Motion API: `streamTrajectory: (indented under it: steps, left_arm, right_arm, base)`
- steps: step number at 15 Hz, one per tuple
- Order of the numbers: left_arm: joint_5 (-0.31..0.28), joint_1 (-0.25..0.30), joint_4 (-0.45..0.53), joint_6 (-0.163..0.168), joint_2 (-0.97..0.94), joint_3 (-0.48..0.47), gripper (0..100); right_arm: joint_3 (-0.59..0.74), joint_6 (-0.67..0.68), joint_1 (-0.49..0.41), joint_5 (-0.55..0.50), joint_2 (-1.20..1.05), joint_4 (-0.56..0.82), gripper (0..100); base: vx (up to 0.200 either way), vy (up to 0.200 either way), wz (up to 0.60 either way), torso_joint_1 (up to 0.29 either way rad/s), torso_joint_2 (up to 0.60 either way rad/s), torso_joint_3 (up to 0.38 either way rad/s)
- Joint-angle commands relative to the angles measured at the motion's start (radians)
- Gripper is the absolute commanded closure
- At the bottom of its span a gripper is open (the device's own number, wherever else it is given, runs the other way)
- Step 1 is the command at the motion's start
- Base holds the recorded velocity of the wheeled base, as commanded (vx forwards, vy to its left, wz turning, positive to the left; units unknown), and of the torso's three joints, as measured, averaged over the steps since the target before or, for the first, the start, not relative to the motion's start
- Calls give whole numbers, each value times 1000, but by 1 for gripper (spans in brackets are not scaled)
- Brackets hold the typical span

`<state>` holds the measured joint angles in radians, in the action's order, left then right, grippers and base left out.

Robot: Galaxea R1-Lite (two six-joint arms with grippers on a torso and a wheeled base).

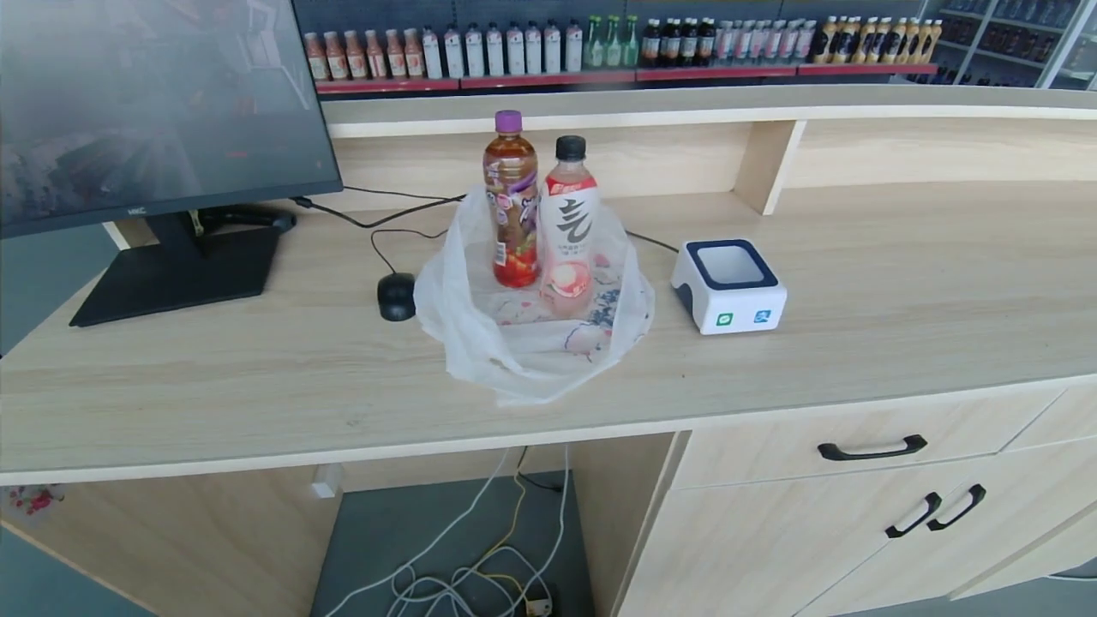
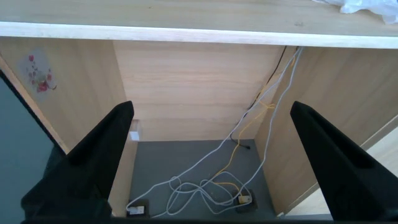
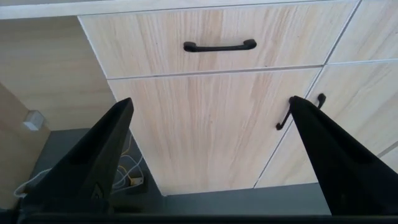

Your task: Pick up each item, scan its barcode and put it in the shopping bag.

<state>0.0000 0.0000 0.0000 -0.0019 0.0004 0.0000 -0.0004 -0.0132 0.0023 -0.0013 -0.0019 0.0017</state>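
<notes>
Head view shows a long wooden counter (image 1: 900, 283) with a monitor (image 1: 154, 103) at its left end. The thin white bag (image 1: 463, 334) lies slumped open near the middle. Both arms hang low in front of the counter, beneath its top. The left gripper (image 2: 211, 106) faces the knee space, with its fingers spread wide and nothing between them. The right gripper (image 3: 211, 99) faces the drawer fronts, equally wide and empty. Inside the bag's collapsed walls two bottles stand upright and close together, a brown bottle (image 1: 512, 206) with a purple cap and a white bottle (image 1: 567, 223) with a black cap. The scanner (image 1: 728, 287) sits just to the right of the bag, window facing up, and a mouse (image 1: 396, 296) sits just to its left. Since both bottles are already in the bag, the job looks either finished or staged that way. The first risk is an arm rising from below and clipping the counter's front edge. The tall bottles stand so close that a finger closing on one would likely tip the other. The loose film could also catch on a finger and drag the bag, toppling both bottles. A low sweep could shove the scanner or snag its cable.
</notes>
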Motion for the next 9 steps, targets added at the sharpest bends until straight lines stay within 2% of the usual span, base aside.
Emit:
streamTrajectory:
  steps: [1, 9]
  left_arm:
    - [0, 0, 0, -1, 1, 0, 0]
    - [0, 0, 2, -1, 0, 0, 0]
  right_arm:
    - [0, -1, 1, 0, 2, 0, 0]
    - [0, -28, 1, 1, 2, 0, 0]
  base:
    - [0, -200, 0, 2, -2, 7]
    - [0, -200, 0, 4, 6, 2]
